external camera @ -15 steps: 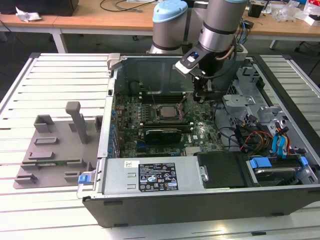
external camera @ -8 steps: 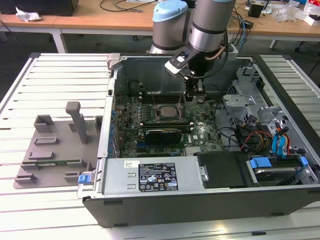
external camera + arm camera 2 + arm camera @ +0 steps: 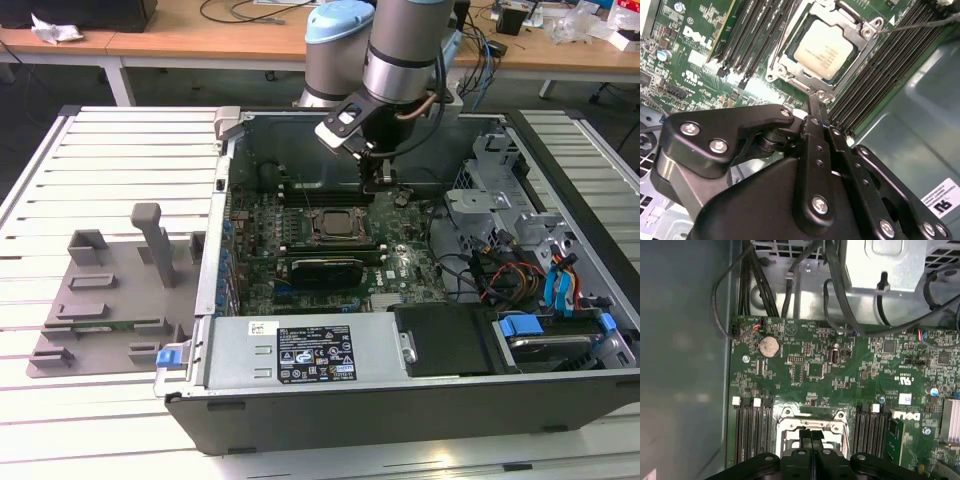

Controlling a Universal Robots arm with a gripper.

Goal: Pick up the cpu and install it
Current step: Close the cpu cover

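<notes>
While the gripper hung empty, fingers pressed together, the cpu lay seated in the socket just beyond its tips; placement appeared done, though latching could not be judged.

Silver-grey tubular arm with pale blue joint caps, a dark cable looping off the wrist, and a white-and-black camera block bolted on the side. Matte black gripper: rounded linkage plates pinned with shiny silver screws, and rows of small round holes along the bars. Fingers are narrow, flat and black, same finish as the body.
</notes>
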